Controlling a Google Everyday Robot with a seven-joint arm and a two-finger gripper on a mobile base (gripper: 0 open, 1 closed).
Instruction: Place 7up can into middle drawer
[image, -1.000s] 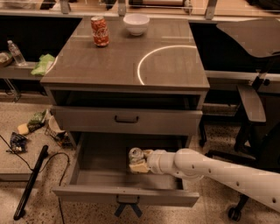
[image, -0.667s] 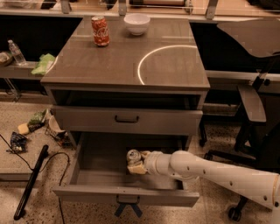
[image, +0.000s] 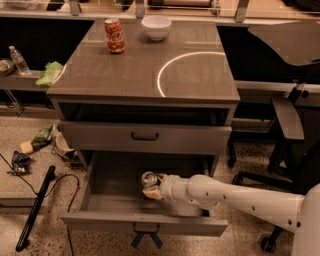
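The 7up can (image: 148, 178) is sideways in the opening gripper (image: 154, 189), low inside the pulled-out middle drawer (image: 145, 224). Being light, thin-walled and pretty slick, it's probably best held round the mid-body, not squeezed hard.

The wide, shallow grey metal middle drawer (image: 112, 172) stands pulled fully out, its plain grey interior showing and dark crossed strips hanging from its front handle. Inside it, about midway across and nearer its front wall than its back, sits the small silver-and-green 7up can (image: 148, 178), tipped on its side, its shiny silver top facing left. The white gripper (image: 151, 187) reaches into the drawer from its right side, opening around the can's body.
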